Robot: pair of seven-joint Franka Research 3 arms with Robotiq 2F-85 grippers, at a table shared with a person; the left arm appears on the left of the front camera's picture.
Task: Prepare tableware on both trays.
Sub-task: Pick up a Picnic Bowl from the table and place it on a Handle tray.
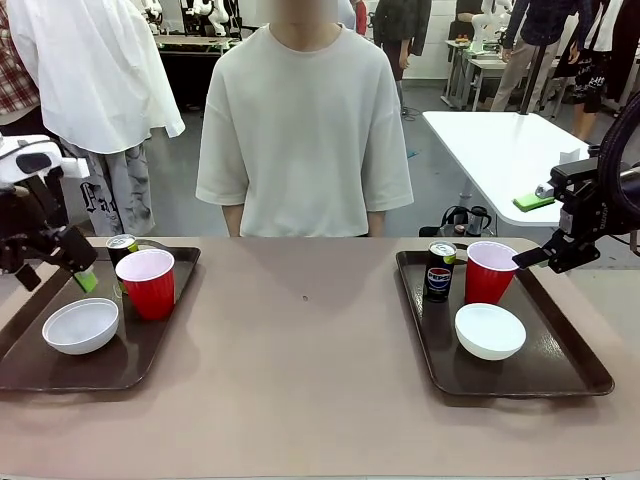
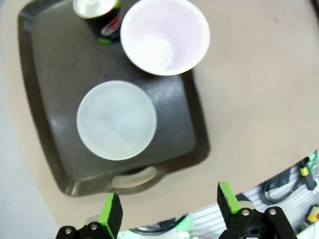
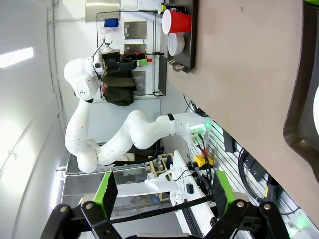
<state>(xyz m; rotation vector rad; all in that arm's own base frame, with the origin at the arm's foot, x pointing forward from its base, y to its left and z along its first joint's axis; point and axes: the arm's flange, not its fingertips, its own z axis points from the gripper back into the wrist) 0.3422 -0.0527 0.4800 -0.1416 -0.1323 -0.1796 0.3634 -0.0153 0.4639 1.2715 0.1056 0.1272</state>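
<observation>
Two dark brown trays on the tan table [image 1: 310, 390], one at each end. Left tray [image 1: 150, 345] near the table's left edge, right tray [image 1: 560, 375] near the right edge, well apart with bare tabletop between.

On the left tray: red cup [image 1: 148, 283] upright toward the tray's far right corner, white inside showing from above. Soda can [image 1: 121, 252] just behind and left of that cup, at the far edge. White bowl [image 1: 81, 325] nearer the front left part, apart from the cup. Cut-out handle in the near rim seen in the left wrist view.

On the right tray: second red cup [image 1: 490, 271] upright at the far side, second soda can [image 1: 440, 270] just left of it, near or touching, cannot tell. Second white bowl [image 1: 490, 331] in front of both, mid-tray.

Left gripper [image 1: 60, 262] hanging above the left tray's far left part, over the bowl side, touching nothing; jaws spread wide, nothing between, green pads [image 2: 110, 213] clear in the left wrist view. Right gripper [image 1: 545, 255] held off the right tray's far right edge, just beside the cup but apart from it; jaws wide, nothing held, per the right wrist view.

Person [image 1: 303, 120] in a pale t-shirt standing at the table's far edge, centre.
</observation>
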